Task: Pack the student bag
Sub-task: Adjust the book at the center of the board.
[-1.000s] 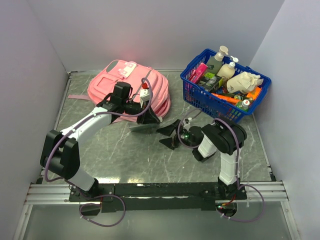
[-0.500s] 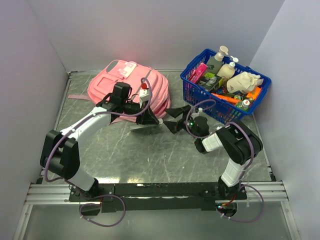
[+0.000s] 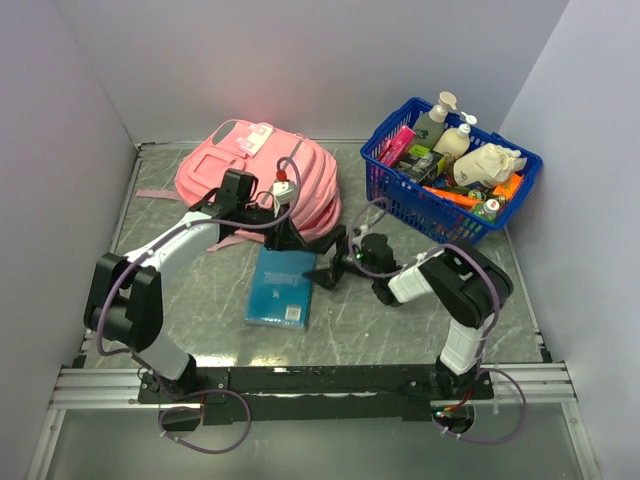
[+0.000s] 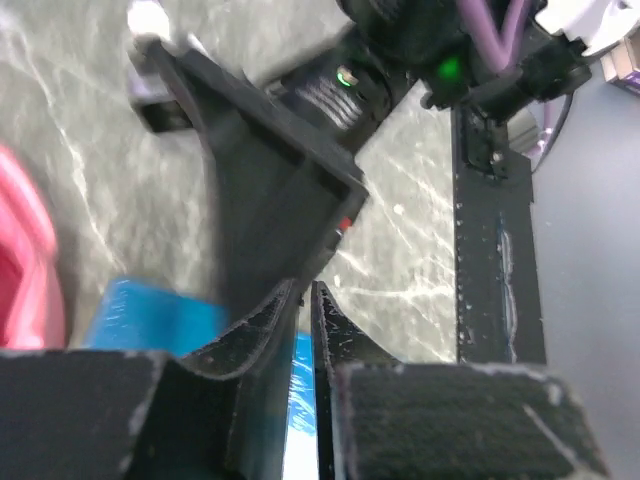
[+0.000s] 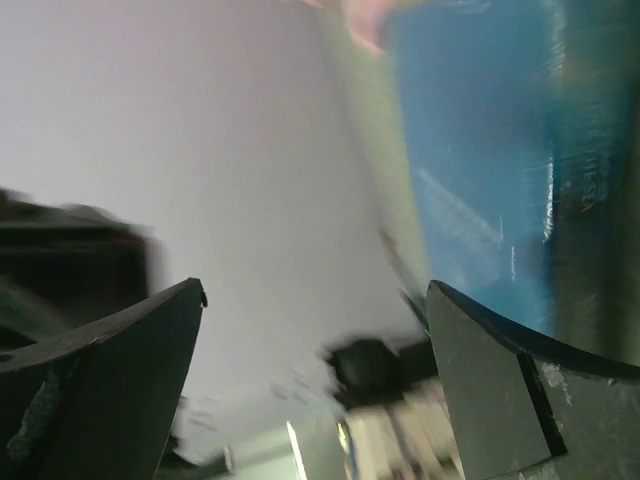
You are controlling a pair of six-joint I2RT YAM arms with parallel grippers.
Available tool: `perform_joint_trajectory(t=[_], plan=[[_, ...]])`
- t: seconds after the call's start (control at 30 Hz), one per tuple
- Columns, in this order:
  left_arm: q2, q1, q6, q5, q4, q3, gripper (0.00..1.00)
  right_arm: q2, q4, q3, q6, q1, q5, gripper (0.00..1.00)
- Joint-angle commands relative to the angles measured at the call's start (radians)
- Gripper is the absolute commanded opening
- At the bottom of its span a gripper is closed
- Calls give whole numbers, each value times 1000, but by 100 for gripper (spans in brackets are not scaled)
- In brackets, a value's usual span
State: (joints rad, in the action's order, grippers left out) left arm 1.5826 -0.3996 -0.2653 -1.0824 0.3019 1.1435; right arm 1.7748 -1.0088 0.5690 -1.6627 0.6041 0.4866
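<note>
Trouble from here would most likely start at the blue book point(image 3: 280, 288). It lies flat on the bench point(image 3: 190, 300) with the left claw point(image 3: 291, 238) well above its far edge, fingers pressed nearly together and holding nothing; in the wrist view, the book shows behind them. The student bag point(image 3: 250, 170) lies just beyond the book's far edge, and no open mouth facing the book can be made out. The right claw point(image 3: 335, 265) hovers just right of the book's far right corner, jaws spread wide and holding nothing. The blue basket point(image 3: 400, 200), full of bottles and packets, stands beyond and to the right of the book, well apart. If a pinch takes only the cover, a lift could let the pages fan open or the book slip out and slap back down. Both claws sit close together at the same end of the book, so a careless move by either could knock them together or shove the book askew. If the bag's opening is shut or slack, the book would likely jam against soft fabric and push the bag away instead of going in.
</note>
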Motion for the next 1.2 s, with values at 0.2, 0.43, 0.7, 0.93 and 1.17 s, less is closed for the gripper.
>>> perform_joint_trajectory(t=[0.2, 0.43, 0.7, 0.93, 1.17], plan=[[-21, 50, -95, 27, 86, -31, 17, -228, 738, 54, 440, -9, -44, 100], [55, 263, -524, 32, 560, -25, 20, -173, 730, 37, 526, 9, -78, 100], [85, 393, -617, 26, 510, -186, 22, -37, 538, 84, 552, 52, -106, 100], [220, 367, -646, 18, 519, -146, 22, -67, 708, 146, 621, 120, -255, 100], [361, 360, -799, -40, 609, -85, 23, 10, 754, 209, 661, 126, -362, 100]])
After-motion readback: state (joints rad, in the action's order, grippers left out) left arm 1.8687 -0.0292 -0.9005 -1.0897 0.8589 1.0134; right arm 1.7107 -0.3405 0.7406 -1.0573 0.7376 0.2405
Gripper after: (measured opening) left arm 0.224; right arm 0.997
